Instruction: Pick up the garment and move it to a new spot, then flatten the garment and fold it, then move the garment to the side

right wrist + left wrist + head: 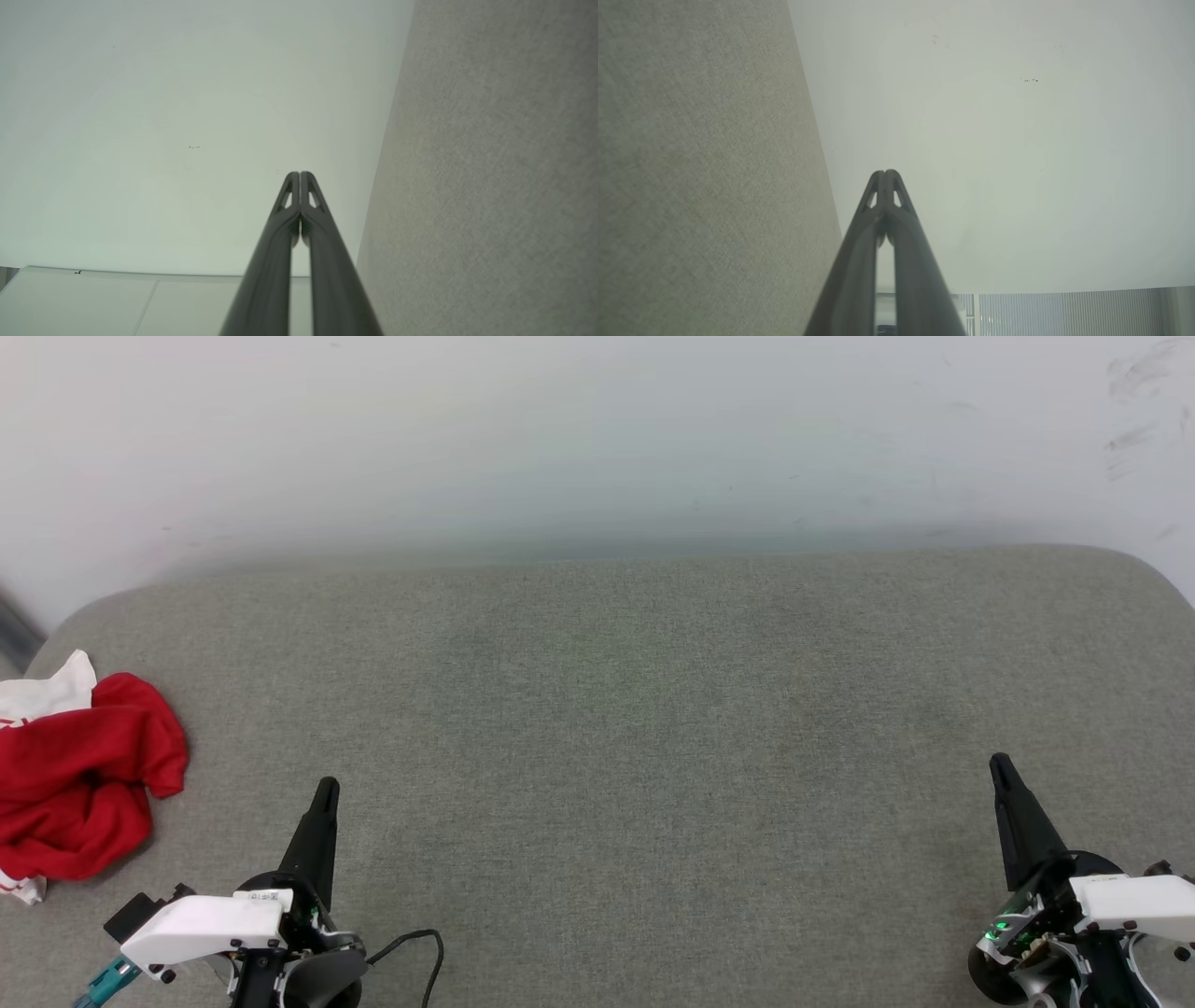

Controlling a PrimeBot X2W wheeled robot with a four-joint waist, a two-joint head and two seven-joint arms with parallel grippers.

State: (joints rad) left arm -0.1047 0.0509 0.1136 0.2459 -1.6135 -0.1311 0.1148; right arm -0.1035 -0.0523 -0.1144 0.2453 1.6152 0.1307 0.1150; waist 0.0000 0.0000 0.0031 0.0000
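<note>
The garment, red with white parts, lies crumpled in a heap at the far left edge of the grey cushioned surface in the head view. My left gripper is at the lower left, a short way right of the heap and apart from it, fingers pressed together with nothing between them. My right gripper stands at the lower right, far from the garment, also shut and empty. The left gripper and the right gripper each show their tips touching in their wrist views.
A pale wall rises behind the grey surface, whose rounded corners curve away at the far left and right. A black cable loops beside the left wrist. The wrist views show the wall beside the grey fabric.
</note>
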